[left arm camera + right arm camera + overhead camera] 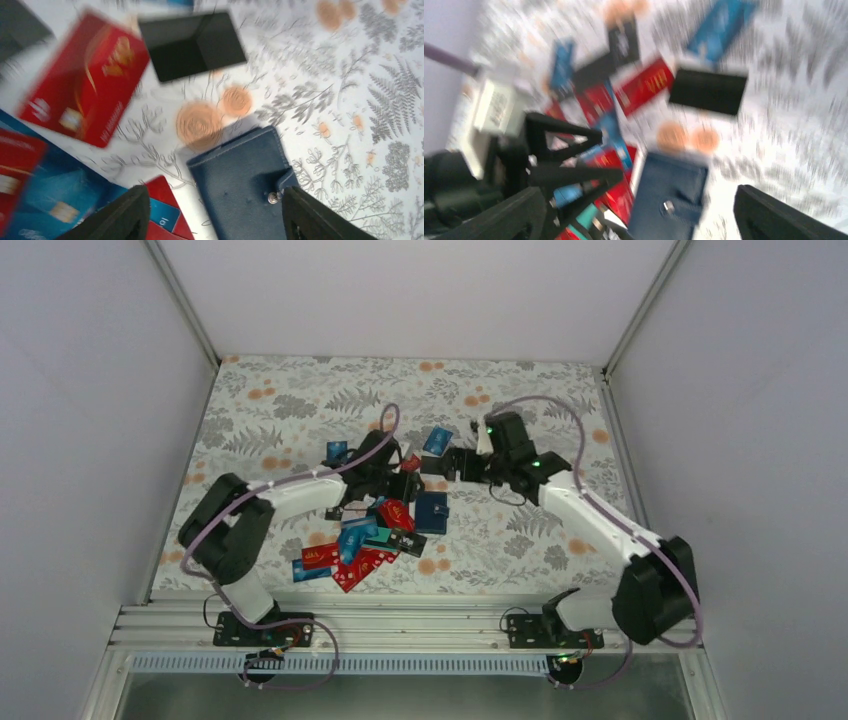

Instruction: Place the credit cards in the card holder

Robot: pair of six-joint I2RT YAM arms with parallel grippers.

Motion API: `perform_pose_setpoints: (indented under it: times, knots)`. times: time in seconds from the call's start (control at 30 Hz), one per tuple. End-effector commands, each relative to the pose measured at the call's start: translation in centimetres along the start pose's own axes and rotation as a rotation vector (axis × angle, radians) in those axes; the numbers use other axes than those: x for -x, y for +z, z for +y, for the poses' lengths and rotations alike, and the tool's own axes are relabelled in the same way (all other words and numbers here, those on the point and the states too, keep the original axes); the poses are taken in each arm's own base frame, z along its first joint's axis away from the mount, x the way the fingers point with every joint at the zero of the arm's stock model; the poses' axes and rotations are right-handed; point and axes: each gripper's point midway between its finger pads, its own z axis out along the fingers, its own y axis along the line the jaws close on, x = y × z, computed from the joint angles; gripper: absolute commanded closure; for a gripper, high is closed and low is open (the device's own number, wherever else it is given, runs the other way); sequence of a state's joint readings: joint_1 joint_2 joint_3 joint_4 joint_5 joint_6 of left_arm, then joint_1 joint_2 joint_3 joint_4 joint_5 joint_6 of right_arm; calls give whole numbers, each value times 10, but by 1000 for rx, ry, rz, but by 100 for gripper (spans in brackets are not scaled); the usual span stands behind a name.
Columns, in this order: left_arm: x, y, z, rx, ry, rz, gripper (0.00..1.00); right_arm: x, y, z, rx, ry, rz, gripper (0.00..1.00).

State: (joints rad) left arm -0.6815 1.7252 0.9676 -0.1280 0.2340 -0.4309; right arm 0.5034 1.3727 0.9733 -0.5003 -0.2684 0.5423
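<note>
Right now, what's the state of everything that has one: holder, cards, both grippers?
card holder: folded shut, snap tab across its edge, lying flat on the table, no card seen in it.
credit cards: loose on the table, several overlapping in a pile beside the holder, none gripped.
left gripper: open, empty, above the card holder.
right gripper: open, empty; its view is blurred.

Card holder (669, 192) beside scattered credit cards (644, 86)
</note>
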Motion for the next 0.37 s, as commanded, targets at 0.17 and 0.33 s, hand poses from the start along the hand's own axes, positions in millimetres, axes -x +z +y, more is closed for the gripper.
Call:
perform_pose_setpoints:
  times: [0.17, 0.33]
  knots:
    - [105, -134, -7, 155, 74, -368, 0, 123, -138, 69, 76, -256, -632, 0]
    - [119, -177, -5, 203, 76, -476, 0, 128, -133, 70, 66, -274, -613, 0]
